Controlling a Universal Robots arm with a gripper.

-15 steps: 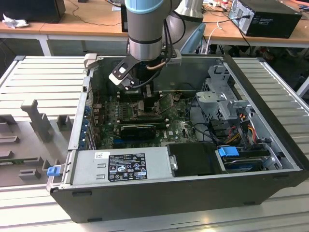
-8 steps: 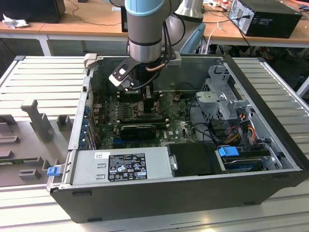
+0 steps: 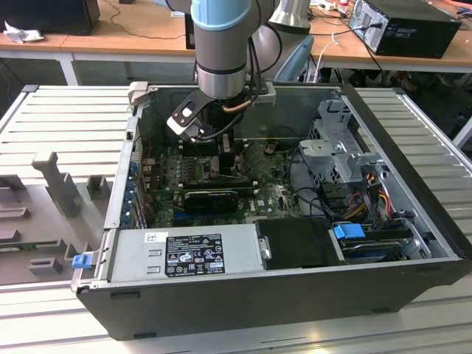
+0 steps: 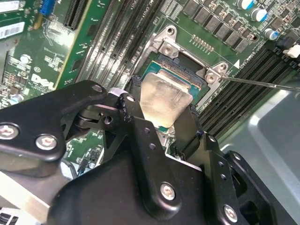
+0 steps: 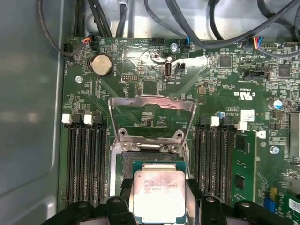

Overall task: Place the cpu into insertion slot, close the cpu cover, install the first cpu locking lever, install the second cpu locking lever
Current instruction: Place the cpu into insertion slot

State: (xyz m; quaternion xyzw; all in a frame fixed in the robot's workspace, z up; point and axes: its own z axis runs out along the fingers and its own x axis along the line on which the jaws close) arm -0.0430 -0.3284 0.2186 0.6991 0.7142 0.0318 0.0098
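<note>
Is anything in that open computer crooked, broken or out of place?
Nothing looks damaged or spilled. The thin silvery-grey metal cpu cover stands flipped up off the square black insertion slot, and the flat silvery square cpu sits between the fingers of the black gripper over that slot. That looks like work under way, not a fault.

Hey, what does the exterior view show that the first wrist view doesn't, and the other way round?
From the exterior view: the arm, its end inside the open case, and the power supply in that case. From the first wrist view: the cpu held by the gripper at the slot, the cover standing open beyond it, and a coin battery. Shared: the green motherboard.
</note>
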